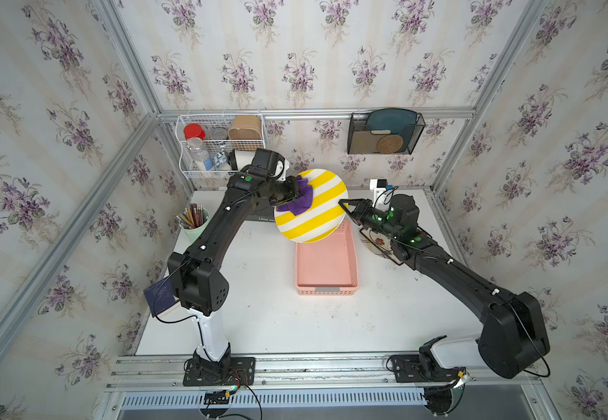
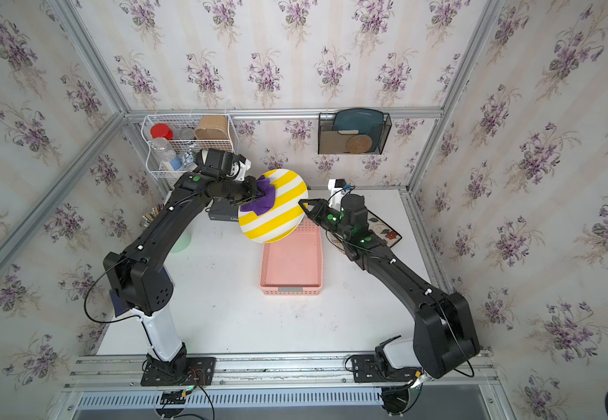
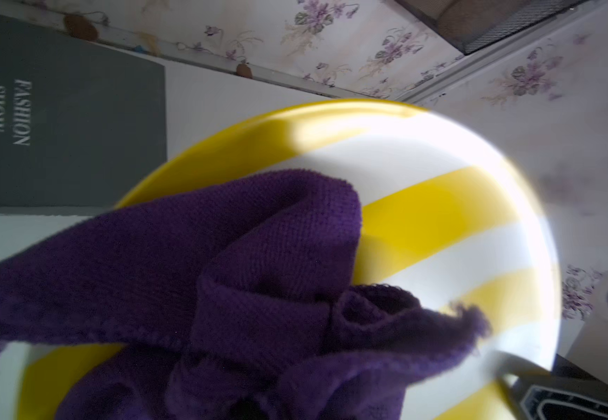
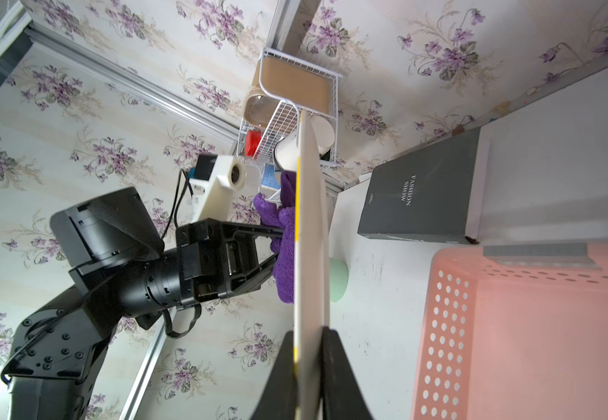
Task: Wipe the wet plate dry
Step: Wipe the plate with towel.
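The yellow-and-white striped plate [image 1: 317,218], at centre frame in both top views, was held tilted on edge. It overlapped the upper end of a pink perforated basket [image 1: 326,289] that stood on the white table [image 1: 259,320]. The right gripper [image 1: 343,205] was clamped narrowly on the plate's right rim. The right wrist view showed its fingers [image 4: 279,378] pressing one on each face of the plate. The left gripper [image 1: 295,192] was closed on a bunched purple cloth [image 1: 300,202], which lay against the striped face.

Containers: a white wire basket [image 1: 200,120], upper left of centre on the back wall, held a red-lidded jar [image 1: 194,131], a clear bottle [image 1: 197,151] and a tan box [image 1: 245,127]. Its other contents were too small to tell. A black mesh holder [image 1: 419,134], upper right of centre, held a blue dish [image 1: 391,117], a round woven mat [image 1: 390,144] and a tan board [image 1: 361,142]. A pale green cup [image 1: 195,231], left of centre on the table, held a bundle of pencils [image 1: 192,214].

Writing: a grey book [image 3: 66,163] lay flat on the table beyond the plate, its cover reading "FASHION SHOW" in pale capitals. Labels on the wire-basket items could not be read.
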Available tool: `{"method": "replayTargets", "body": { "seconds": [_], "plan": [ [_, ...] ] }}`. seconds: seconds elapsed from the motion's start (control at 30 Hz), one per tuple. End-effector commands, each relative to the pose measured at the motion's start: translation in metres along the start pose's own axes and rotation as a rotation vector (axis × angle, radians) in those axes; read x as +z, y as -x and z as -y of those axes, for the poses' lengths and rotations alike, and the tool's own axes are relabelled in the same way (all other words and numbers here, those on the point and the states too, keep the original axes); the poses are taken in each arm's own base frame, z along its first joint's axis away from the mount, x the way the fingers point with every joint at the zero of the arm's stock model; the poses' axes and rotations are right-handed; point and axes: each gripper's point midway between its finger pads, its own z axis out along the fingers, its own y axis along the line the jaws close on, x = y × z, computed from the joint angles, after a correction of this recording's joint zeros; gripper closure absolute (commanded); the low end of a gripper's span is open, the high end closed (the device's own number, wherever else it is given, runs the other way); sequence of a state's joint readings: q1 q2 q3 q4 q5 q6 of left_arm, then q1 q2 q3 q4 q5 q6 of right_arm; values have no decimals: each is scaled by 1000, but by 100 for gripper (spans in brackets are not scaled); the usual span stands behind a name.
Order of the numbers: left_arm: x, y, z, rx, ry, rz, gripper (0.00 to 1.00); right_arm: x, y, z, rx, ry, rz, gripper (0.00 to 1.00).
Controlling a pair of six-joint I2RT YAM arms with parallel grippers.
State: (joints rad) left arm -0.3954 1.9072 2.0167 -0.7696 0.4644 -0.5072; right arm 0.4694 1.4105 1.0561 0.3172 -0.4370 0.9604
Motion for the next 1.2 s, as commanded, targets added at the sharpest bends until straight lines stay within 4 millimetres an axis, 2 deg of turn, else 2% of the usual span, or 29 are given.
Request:
{"method": "replayTargets", "body": {
  "seconds": [0.0,0.03,0.1,0.17,0.23,0.27,0.4,0.47,0.53,0.67,0.7,0.77,0.83,0.93,1.03,1.17],
  "plan": [
    [18,-13,57,30,-195,-62,100,-2,0,-71,-141,270,-54,100],
    [19,-15,66,52,-201,-66,100,-4,6,-73,-144,271,-40,100],
    [16,-12,63,63,-162,-55,100,-11,21,-73,-131,271,6,100],
    [8,1,43,33,-90,-12,100,-24,40,-69,-100,276,66,100],
    [1,11,28,-16,-57,27,100,-30,43,-61,-97,269,92,100],
    [1,14,33,-18,-80,36,100,-28,40,-58,-107,253,86,100],
    [19,-4,94,58,-228,-42,100,-7,15,-67,-122,273,-6,100],
    [28,-16,107,87,-226,-84,100,-4,17,-72,-114,295,-8,100],
    [33,-21,95,81,-166,-87,100,-13,35,-71,-96,293,58,100],
    [16,-16,56,55,-52,-32,100,-38,66,-56,-45,282,160,100],
    [12,-19,55,66,-55,-35,100,-43,70,-53,-49,272,177,100],
    [10,-37,68,116,-118,-86,100,-45,73,-49,-60,252,184,100],
    [14,-60,86,170,-179,-157,100,-41,71,-52,-57,266,168,100],
    [23,-77,90,198,-172,-216,100,-32,64,-61,-58,294,140,100],
    [25,-71,76,207,-88,-210,100,-31,67,-67,-66,302,145,100],
    [2,-29,26,201,129,-95,100,-45,82,-58,-31,291,201,100]
  ]
}}
